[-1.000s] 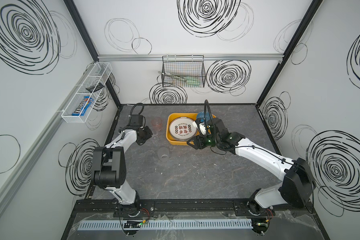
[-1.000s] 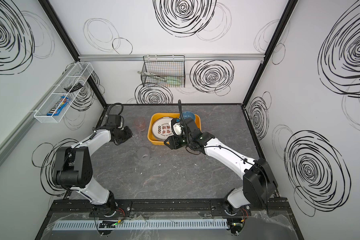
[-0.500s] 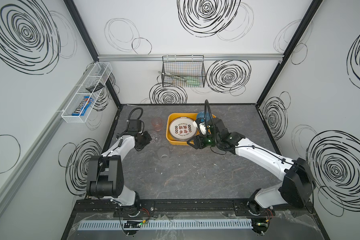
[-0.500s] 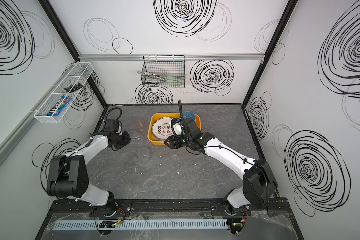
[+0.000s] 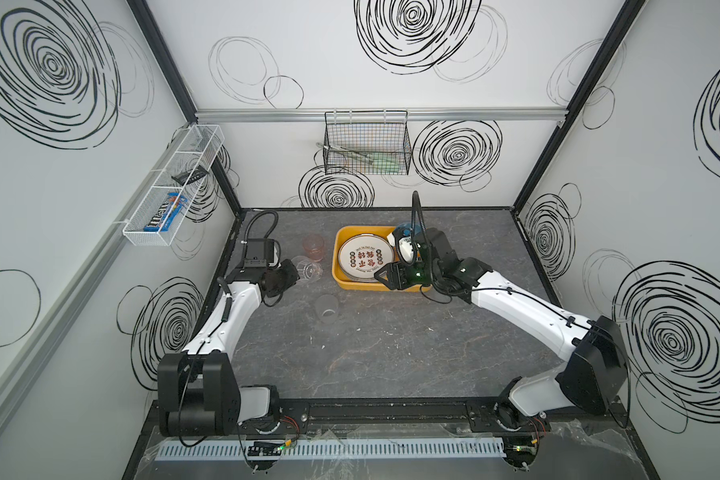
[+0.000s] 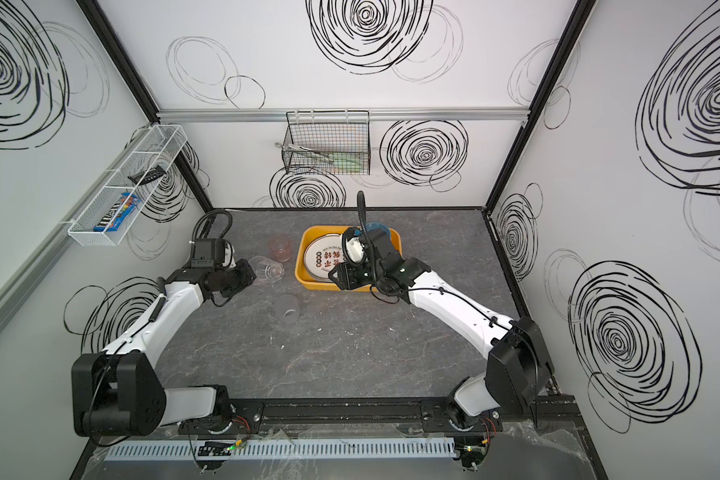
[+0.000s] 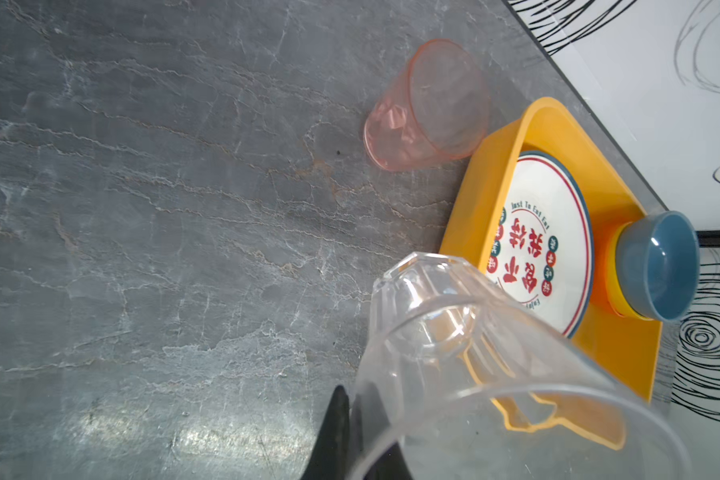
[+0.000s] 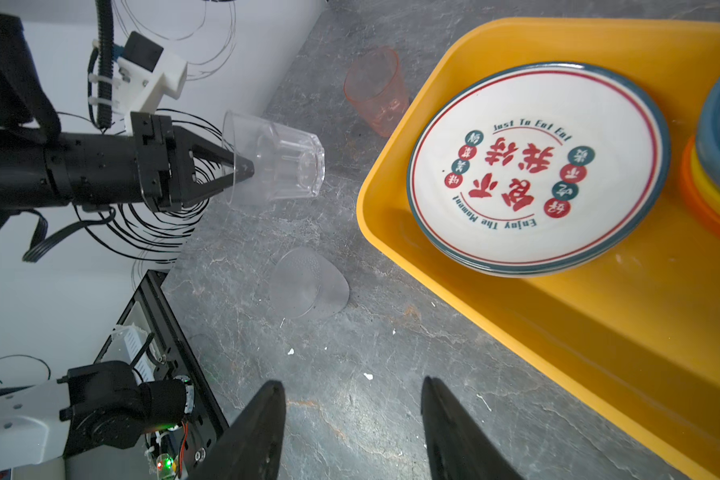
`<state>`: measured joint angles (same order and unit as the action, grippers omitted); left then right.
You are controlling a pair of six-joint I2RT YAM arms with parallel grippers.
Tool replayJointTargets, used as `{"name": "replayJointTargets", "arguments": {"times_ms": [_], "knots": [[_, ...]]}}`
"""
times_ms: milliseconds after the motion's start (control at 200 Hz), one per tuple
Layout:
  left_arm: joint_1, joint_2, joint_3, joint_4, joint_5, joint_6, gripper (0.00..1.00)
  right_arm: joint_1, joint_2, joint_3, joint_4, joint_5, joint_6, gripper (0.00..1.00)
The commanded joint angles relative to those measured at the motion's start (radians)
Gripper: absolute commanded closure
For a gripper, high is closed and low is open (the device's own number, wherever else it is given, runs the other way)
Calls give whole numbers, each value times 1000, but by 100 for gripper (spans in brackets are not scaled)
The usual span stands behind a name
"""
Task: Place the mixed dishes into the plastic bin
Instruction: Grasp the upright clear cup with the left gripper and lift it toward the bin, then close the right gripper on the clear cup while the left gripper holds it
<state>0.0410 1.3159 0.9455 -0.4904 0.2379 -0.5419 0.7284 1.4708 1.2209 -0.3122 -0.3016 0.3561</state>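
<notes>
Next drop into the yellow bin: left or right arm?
Left. The left gripper is shut on the rim of the clear faceted cup, which is tipped on its side beside the yellow bin. The right gripper hangs open and empty by the bin's front edge.

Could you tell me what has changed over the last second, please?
The left end effector closed on the clear cup at its rim and drew back toward its base, holding it on its side. The right end effector, open near the bin, the plates, bowls and pinkish cup stayed put.
</notes>
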Motion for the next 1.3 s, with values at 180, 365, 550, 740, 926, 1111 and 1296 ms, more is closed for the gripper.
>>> {"name": "replayJointTargets", "arguments": {"times_ms": [180,365,550,740,926,1111,1296], "knots": [[-124,-66,89,-55,34,17,95,26,61,157,-137,83,32,42],[-242,-62,117,-59,17,-6,95,58,98,230,-191,113,41,41],[-351,-35,149,-53,-6,-30,95,81,123,266,-207,122,49,41],[-447,-2,178,-48,-26,-50,95,91,144,296,-222,129,54,41],[-487,21,196,-51,-38,-53,95,97,152,301,-225,122,55,42],[-501,31,202,-48,-40,-55,95,104,159,296,-223,113,55,42],[-506,31,210,-48,-42,-58,93,108,179,301,-234,128,52,45]]}}
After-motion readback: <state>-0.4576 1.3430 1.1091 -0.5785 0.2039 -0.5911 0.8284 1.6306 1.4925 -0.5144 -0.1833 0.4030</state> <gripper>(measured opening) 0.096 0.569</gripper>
